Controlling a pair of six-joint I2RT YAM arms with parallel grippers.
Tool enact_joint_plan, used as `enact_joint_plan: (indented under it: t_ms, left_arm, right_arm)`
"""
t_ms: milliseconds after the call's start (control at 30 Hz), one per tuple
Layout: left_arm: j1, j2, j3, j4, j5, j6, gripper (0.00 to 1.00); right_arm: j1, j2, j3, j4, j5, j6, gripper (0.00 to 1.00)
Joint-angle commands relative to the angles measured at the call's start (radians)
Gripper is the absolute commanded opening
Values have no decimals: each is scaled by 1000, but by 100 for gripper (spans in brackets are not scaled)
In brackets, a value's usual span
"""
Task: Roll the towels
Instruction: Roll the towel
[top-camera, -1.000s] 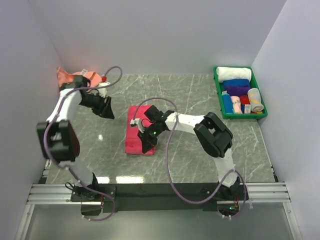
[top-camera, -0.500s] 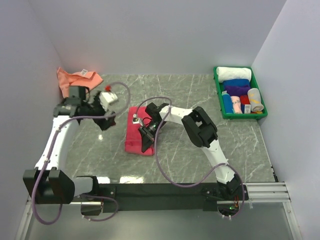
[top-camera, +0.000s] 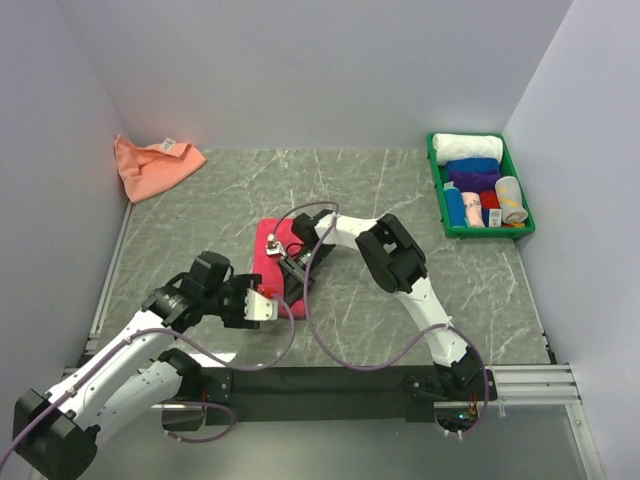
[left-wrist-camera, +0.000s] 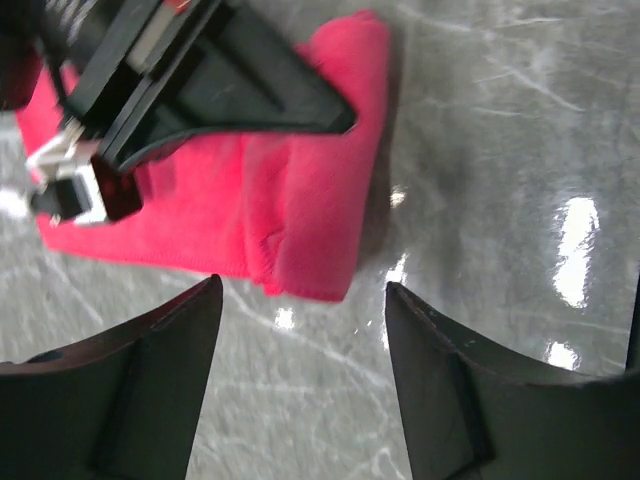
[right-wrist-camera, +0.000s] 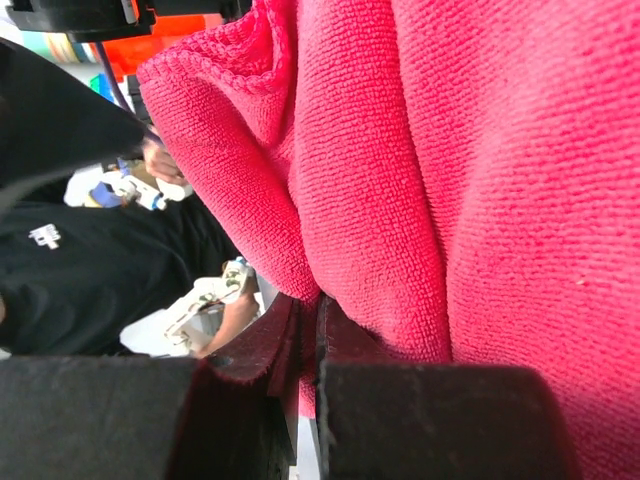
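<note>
A crimson pink towel (top-camera: 268, 262) lies partly folded in the middle of the table. My right gripper (top-camera: 296, 278) rests on its near right part, shut on a fold of the cloth. The right wrist view shows the pink towel (right-wrist-camera: 450, 150) bunched above my right gripper (right-wrist-camera: 315, 310), whose jaws pinch a thin layer. My left gripper (top-camera: 268, 307) hovers just in front of the towel's near edge. In the left wrist view my left gripper (left-wrist-camera: 302, 300) stands open with nothing between its fingers, just short of the pink towel (left-wrist-camera: 300, 200). A salmon orange towel (top-camera: 150, 165) lies crumpled at the far left corner.
A green tray (top-camera: 487, 232) at the far right holds rolled towels, among them a white one (top-camera: 468, 147), a blue one (top-camera: 472, 166) and a purple one (top-camera: 476, 181). Walls close in on the left, back and right. Cables loop over the table near the pink towel.
My left arm has swung from the orange towel at the far left down to the near edge of the pink towel. The right gripper has stayed shut on the pink towel and turned almost in place.
</note>
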Motion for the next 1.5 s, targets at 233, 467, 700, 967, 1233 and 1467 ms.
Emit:
enact_joint_plan:
  t_ms: [233, 467, 700, 967, 1233, 1467]
  left_arm:
    - [-220, -29, -112, 194, -99, 41, 64]
    - [-282, 73, -209, 363, -219, 35, 57]
    - [-282, 198, -267, 488, -291, 10, 46]
    - [-280, 268, -229, 362, -212, -68, 16]
    - [-168, 463, 4, 109, -15, -69, 1]
    - [-105, 693, 159, -66, 77, -69, 1]
  right_arm:
    - [-4, 94, -22, -44, 124, -36, 0]
    - [-9, 97, -14, -62, 121, -49, 0]
    - [-9, 94, -22, -87, 128, -77, 0]
    - [-25, 44, -14, -105, 148, -103, 14]
    - [-166, -245, -154, 82, 286, 20, 41]
    - [-357, -484, -212, 105, 441, -10, 42]
